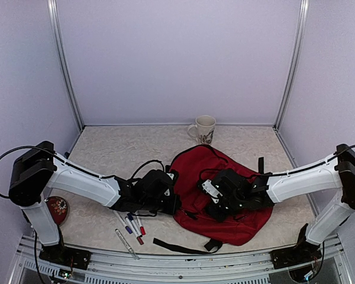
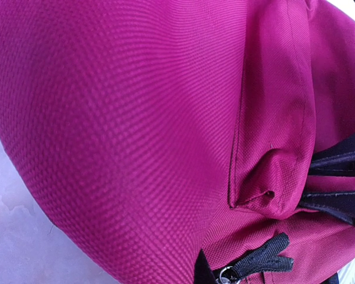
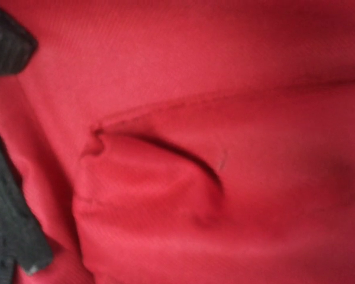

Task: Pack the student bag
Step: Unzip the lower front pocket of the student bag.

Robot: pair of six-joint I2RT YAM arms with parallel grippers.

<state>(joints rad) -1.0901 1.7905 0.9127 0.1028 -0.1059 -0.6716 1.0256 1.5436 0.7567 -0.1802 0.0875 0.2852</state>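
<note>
The student bag [image 1: 225, 219], a big dark-red backpack with black straps, lies flat in the middle of the table. My left gripper [image 1: 173, 198] is pressed against its left edge; its fingers are hidden, and red fabric [image 2: 136, 118] with a black zipper pull [image 2: 266, 257] fills the left wrist view. My right gripper [image 1: 208, 198] rests on top of the bag near its middle. The right wrist view shows only creased red fabric [image 3: 225, 89] and a black strap [image 3: 12, 225], no fingers, so its jaws cannot be judged.
A pale mug [image 1: 202, 129] stands behind the bag. Several markers [image 1: 133, 226] lie near the front, left of the bag. A red round object [image 1: 57, 208] sits by the left arm's base. A loose black strap [image 1: 180, 247] trails along the front edge.
</note>
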